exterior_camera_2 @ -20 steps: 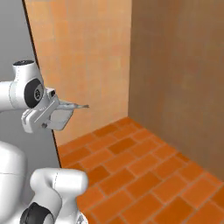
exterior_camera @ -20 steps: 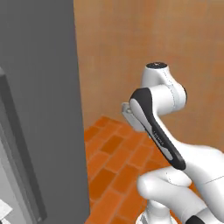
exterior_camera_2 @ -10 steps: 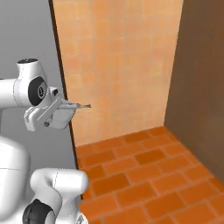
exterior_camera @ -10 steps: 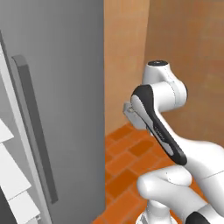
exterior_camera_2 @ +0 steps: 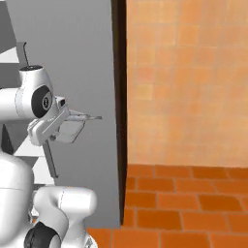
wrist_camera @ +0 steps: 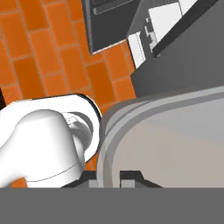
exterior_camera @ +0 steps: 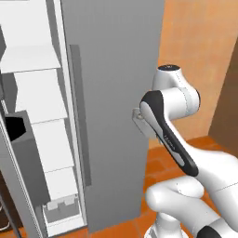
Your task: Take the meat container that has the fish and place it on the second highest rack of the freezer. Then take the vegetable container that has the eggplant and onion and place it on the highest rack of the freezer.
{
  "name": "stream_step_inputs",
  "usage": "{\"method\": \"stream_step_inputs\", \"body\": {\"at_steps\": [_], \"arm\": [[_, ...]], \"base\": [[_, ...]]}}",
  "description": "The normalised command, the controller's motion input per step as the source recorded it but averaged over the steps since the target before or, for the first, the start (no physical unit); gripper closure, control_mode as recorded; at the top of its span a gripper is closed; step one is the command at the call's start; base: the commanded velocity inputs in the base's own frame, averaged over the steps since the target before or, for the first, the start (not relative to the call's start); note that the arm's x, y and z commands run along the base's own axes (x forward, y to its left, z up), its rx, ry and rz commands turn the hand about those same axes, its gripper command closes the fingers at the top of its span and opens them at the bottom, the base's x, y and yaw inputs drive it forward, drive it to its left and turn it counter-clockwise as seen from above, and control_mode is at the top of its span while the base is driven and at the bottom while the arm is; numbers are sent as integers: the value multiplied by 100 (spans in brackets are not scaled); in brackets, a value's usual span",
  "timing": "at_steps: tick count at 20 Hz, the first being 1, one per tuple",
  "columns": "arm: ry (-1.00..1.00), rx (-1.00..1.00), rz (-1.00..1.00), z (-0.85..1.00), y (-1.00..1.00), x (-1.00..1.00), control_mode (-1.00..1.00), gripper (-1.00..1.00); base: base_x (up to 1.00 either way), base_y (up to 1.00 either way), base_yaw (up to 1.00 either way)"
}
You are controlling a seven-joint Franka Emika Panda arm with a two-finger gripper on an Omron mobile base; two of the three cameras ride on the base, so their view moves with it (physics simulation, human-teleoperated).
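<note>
One freezer (exterior_camera: 116, 111) stood as the landmark, a tall grey cabinet. Left of its grey door panel, in the left base view, four white racks inside the freezer ran in a stack from top to bottom, with a dark vertical handle (exterior_camera: 79, 116) just beside them on the panel. Right of the panel, the white arm (exterior_camera: 172, 116) rose in front of the cabinet. In the right base view the gripper (exterior_camera_2: 72, 127) was held level before the freezer's grey face, its jaws closed on the rim of a clear, shallow container (exterior_camera_2: 71, 131); what lay inside it could not be told. In the hand view the container's grey rim (wrist_camera: 131, 131) curved away from the fingertips (wrist_camera: 92, 180). An orange brick floor (exterior_camera_2: 193, 203) and a tan tiled wall (exterior_camera_2: 189, 82) lay right of the freezer.
</note>
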Motion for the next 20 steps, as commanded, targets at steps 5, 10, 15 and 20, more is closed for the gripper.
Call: {"method": "stream_step_inputs", "body": {"at_steps": [5, 10, 15, 20], "arm": [[0, 0, 0, 0, 0, 0, 100, 100], [0, 0, 0, 0, 0, 0, 100, 100], [0, 0, 0, 0, 0, 0, 100, 100], [0, 0, 0, 0, 0, 0, 100, 100]], "base": [[37, 4, 59], [2, 29, 22], [17, 62, 0], [50, 6, 10]]}}
